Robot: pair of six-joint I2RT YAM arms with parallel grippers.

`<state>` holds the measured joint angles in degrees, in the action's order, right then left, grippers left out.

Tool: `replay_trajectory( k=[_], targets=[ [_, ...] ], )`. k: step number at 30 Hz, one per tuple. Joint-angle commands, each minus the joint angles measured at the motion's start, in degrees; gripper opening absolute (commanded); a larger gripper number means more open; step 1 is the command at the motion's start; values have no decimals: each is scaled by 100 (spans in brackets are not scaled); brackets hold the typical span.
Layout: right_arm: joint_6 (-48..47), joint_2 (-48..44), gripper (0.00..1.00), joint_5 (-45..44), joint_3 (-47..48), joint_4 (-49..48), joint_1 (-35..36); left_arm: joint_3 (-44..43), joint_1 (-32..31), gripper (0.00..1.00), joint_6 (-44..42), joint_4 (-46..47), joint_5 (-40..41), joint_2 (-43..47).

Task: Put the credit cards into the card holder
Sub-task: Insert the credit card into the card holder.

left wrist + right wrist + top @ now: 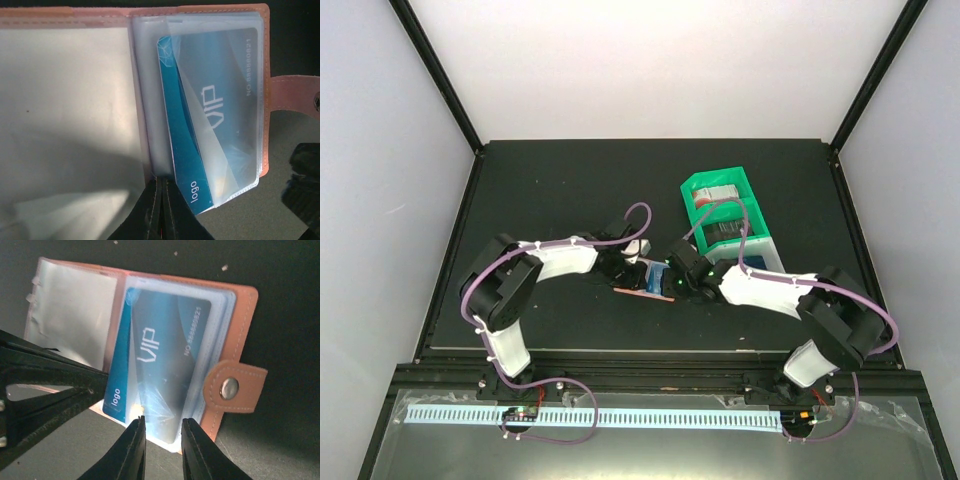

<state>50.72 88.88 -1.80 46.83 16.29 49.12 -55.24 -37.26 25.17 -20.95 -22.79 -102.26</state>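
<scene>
Mid-desk point(550, 180), between the two arms: holder point(244, 315), lying open, leather side down, clear sleeves up.

From the left: left pincer point(161, 195), closed tight, tips together at the holder's near edge, right by the fold. A big blank sleeve point(70, 100) spread out to its left. Anything thin nipped between the tips: impossible to tell.

Just right of the fold: blue card point(180, 150), partway inside a right-hand sleeve and slanted. "logo" strip bare, "VIP" face under the clear film, near corner poking out past the holder's near edge.

Off to the right of that corner: right pincer point(164, 424), fingers apart, no grip on it to be seen.

Further right: snap tab point(240, 390), unfastened, sticking out from the holder's right edge over the desk.

Right again and farther back, well apart from the holder: green-and-white tray point(692, 200). In its far compartment a reddish card point(712, 196), in the near compartment a dark card point(724, 233), both too small for detail.
</scene>
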Motion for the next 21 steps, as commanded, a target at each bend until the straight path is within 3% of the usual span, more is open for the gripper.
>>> replay_trajectory(
  k=[1,9,21],
  targets=[
    [284,-14,24,184,-257,-537,-18,-124,-37,2,-24,-201,277,-262],
    [607,52,33,-67,-262,-484,-23,-150,-38,1,-46,-516,708,-356],
    [543,61,27,-174,-165,-314,-24,71,-54,5,18,146,-118,660]
  ],
)
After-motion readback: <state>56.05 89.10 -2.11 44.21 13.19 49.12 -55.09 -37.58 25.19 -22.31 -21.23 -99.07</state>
